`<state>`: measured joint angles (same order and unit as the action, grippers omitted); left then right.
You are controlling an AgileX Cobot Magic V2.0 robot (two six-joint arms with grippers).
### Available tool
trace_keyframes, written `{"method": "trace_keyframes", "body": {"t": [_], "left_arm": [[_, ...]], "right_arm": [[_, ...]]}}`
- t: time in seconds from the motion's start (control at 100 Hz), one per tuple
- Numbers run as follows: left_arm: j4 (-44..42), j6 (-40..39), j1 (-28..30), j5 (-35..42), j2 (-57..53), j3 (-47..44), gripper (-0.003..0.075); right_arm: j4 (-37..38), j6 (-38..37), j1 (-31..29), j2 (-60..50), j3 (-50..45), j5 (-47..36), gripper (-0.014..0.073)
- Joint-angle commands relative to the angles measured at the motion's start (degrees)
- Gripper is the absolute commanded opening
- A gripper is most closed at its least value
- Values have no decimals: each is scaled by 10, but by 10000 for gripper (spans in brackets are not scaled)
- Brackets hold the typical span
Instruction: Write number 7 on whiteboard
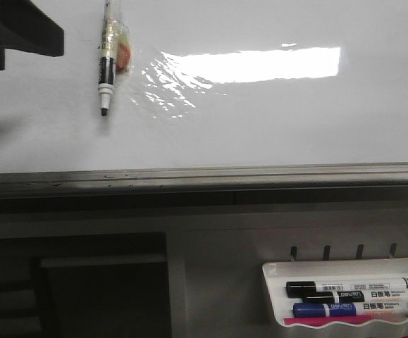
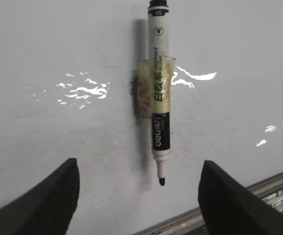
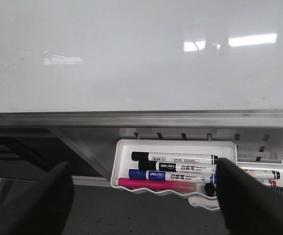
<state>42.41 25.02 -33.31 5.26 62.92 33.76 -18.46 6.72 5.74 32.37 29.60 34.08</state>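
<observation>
The whiteboard (image 1: 274, 120) is glossy white with a glare band and a grey lower rail (image 1: 204, 176). No number 7 shows on it in any view. A black uncapped marker (image 1: 107, 67) is stuck to the board with yellowish tape, its tip pointing toward the rail. In the left wrist view the marker (image 2: 159, 93) lies on the board (image 2: 58, 49) ahead of my left gripper (image 2: 139, 196), which is open and empty, its fingers apart on either side of the tip. Part of the left gripper (image 1: 20, 32) shows at the front view's top left. My right gripper (image 3: 143, 196) is open and empty below the rail.
A small white marker tray (image 1: 274, 271) hangs below the rail at the right, holding black, blue and pink markers (image 1: 351, 299). It also shows in the right wrist view (image 3: 121, 147), between the right fingers. A dark shelf (image 1: 84, 282) lies below the rail at the left.
</observation>
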Motion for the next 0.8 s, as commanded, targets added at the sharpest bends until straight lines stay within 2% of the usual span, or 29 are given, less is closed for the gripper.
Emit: {"method": "trace_keyframes", "body": {"t": [0.0,0.29,0.57,0.61,0.68,0.79], "left_arm": [[-5,2,-17,54,26,39,473],[-5,2,-20,63,136,105,473],[-6,2,-20,76,177,120,467],[-6,2,-20,76,180,120,445],[-11,2,-20,76,183,120,356],[-27,2,-20,75,183,120,154]], "right_arm": [[-8,5,2,6,22,-40,531],[-8,5,2,6,22,-40,531],[-8,5,2,6,22,-40,531],[-8,5,2,6,22,-40,531],[-8,5,2,6,22,-40,531],[-8,5,2,6,22,-40,531]]}}
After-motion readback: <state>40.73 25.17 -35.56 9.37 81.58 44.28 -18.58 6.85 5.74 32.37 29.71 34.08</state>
